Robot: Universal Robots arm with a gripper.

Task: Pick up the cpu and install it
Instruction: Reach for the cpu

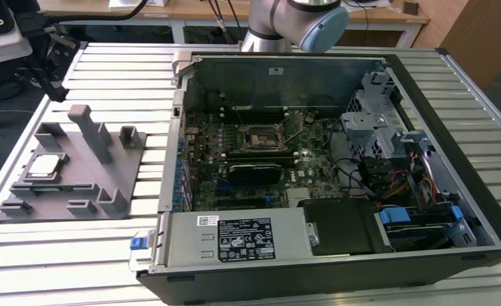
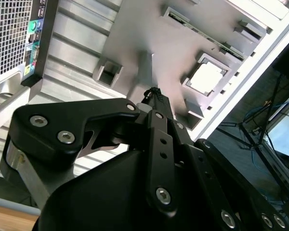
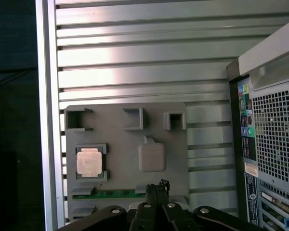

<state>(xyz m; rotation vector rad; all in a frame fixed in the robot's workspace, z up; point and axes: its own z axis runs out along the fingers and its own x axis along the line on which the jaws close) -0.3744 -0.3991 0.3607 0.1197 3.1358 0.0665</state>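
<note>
The cpu (image 1: 44, 166) is a small silvery square lying in a recess of the grey fixture tray (image 1: 106, 185), at the exterior view's left on the slatted table. Both wrist views look down on it from well above: cpu (image 2: 205, 77) (image 3: 90, 161), tray (image 2: 135, 29) (image 3: 120, 134). My gripper (image 3: 157, 186) (image 2: 154, 94) hangs above the tray, off to one side of the cpu and apart from it. Its black fingers are shut together with nothing between them. The black motherboard socket (image 1: 257, 137) sits inside the open computer case.
The open computer case (image 1: 454, 146) takes up the middle and the exterior view's right, with a power supply (image 1: 233, 239) at its front. A tall grey post rises from the tray. A green board edge (image 3: 111, 194) lies in a tray slot. The table edge (image 3: 47, 115) runs beside the tray.
</note>
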